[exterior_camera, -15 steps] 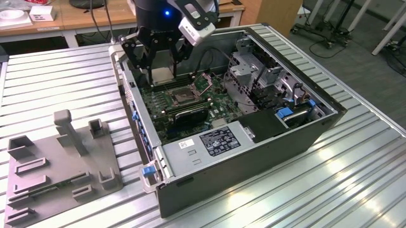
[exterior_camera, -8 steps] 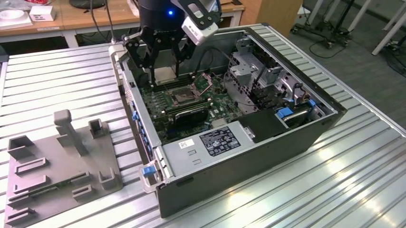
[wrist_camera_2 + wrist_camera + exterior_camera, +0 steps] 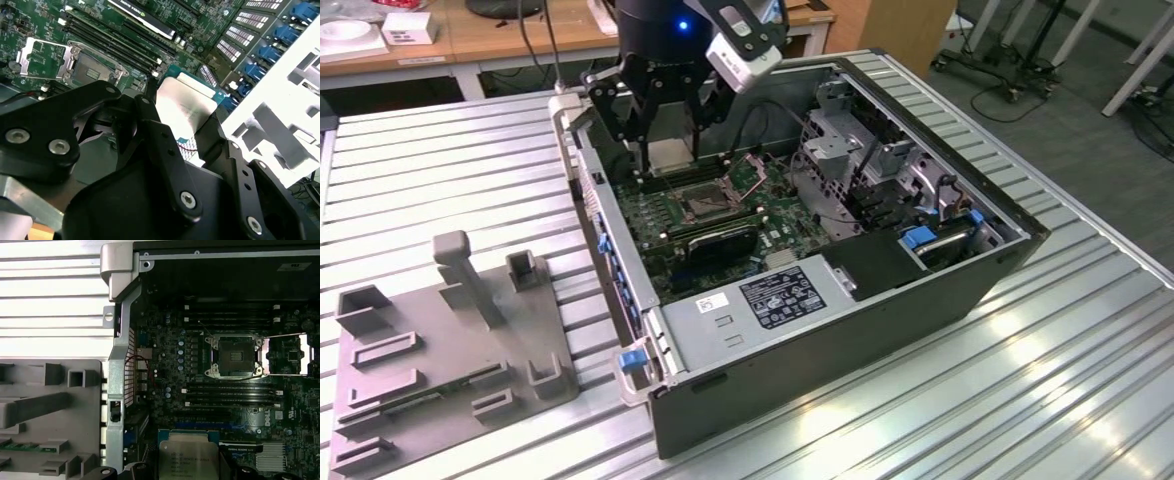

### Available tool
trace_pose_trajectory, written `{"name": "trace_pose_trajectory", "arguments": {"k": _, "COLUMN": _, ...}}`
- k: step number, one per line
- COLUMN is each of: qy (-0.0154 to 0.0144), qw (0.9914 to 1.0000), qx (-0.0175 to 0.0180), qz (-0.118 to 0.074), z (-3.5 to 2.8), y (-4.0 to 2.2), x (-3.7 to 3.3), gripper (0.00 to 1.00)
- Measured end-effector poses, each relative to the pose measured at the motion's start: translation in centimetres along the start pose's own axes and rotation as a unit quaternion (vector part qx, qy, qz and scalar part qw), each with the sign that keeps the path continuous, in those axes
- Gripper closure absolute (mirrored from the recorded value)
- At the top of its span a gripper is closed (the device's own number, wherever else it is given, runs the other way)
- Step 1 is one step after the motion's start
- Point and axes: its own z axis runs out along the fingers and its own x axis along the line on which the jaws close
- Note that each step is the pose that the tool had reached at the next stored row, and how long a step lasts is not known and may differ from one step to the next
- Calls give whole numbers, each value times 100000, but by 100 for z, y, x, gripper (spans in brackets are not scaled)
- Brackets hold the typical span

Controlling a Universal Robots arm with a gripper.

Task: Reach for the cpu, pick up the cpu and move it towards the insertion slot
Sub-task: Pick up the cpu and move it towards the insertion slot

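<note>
above the open case, upper centre of the exterior view: cpu [image 3: 670, 152] lifted.
gripper [image 3: 670, 160] clamps it; insertion slot [image 3: 699, 202] just below stands empty, chip not yet over it.

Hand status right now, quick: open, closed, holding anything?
Hand: closed on the cpu, holding it above the motherboard inside the open computer case, short of the insertion slot.

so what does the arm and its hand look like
The arm is black with a small blue light. A silver-grey camera box sits at its wrist. The hand is black, built of flat linkage bars with silver screw heads.
</note>
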Motion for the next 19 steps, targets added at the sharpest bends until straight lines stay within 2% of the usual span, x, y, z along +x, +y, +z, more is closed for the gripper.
{"name": "trace_pose_trajectory", "arguments": {"k": 6, "qy": -2, "qw": 100000, "qx": 1, "qz": 45, "z": 4, "y": 27, "x": -51, "gripper": 45}}
{"name": "trace_pose_trajectory", "arguments": {"k": 19, "qy": -6, "qw": 100000, "qx": 3, "qz": 232, "z": 11, "y": 46, "x": -136, "gripper": 45}}
